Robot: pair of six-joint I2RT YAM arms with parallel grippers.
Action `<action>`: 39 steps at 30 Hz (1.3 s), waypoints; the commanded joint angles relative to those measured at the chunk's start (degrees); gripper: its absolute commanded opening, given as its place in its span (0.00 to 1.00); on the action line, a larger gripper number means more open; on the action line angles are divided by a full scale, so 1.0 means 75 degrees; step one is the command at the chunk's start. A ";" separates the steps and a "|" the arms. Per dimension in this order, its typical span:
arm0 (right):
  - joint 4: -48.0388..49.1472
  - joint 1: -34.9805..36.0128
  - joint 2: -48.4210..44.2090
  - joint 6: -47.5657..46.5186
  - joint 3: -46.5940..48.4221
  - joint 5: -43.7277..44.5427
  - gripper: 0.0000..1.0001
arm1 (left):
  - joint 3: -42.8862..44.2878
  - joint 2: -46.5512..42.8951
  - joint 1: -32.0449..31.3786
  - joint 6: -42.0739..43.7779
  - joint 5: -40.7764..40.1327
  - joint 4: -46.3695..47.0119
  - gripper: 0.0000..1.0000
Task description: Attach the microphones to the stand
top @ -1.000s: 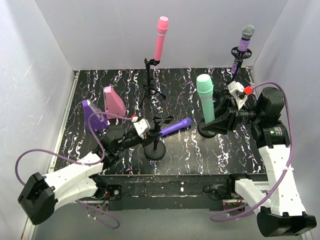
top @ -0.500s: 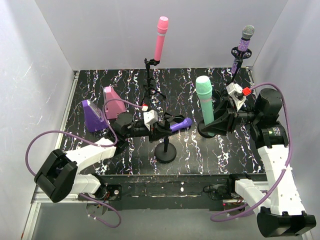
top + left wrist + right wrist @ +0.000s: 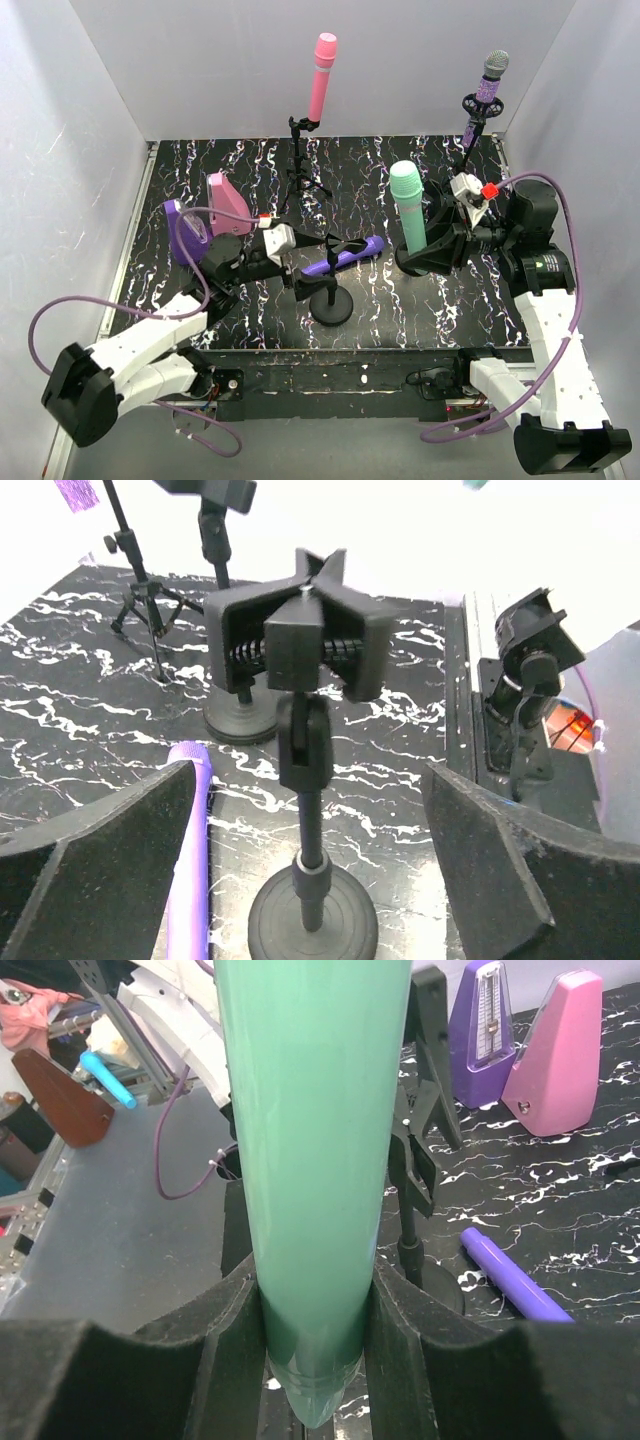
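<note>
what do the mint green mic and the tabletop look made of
The mint green microphone looks like smooth moulded plastic, semi-gloss: even colour, soft sheen. The tabletop is black with white marble-like veins, likely a printed laminate or sheet, though stone is possible.

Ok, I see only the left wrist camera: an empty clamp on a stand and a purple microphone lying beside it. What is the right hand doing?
Observer: The right hand grips the green microphone near its lower end and holds it upright.
Operator: Are other microphones already on stands?
Observer: Yes, the pink microphone stands upright in the clamp of the rear middle stand.
Operator: And the last one?
Observer: The glittery purple microphone sits in the clamp of the rear right stand.
</note>
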 commanded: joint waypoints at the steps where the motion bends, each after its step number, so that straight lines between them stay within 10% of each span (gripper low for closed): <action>1: -0.0994 0.0023 0.0077 -0.1479 0.0141 -0.0026 0.01 | -0.0134 -0.1064 0.0068 -0.0055 -0.0439 -0.1034 0.98; 9: -0.1629 0.0315 0.0230 -0.3087 -0.0116 0.0196 0.01 | 0.1000 -0.2449 0.0103 -0.1144 -0.1774 -0.3482 0.98; 17: -0.3233 0.0398 0.0393 -0.4867 0.0000 0.0466 0.01 | 0.2923 -0.1173 0.0103 -0.1087 -0.0816 -0.5267 0.98; 28: 0.1510 0.0644 -0.0262 -0.1237 -0.1838 0.0618 0.01 | 0.4469 -0.0260 0.0103 0.1258 0.0053 -0.6473 0.98; 39: 0.0173 0.0656 -0.0368 -0.1357 -0.0867 0.0091 0.01 | 0.5034 -0.0094 0.0091 -0.2035 -0.1164 -0.4915 0.98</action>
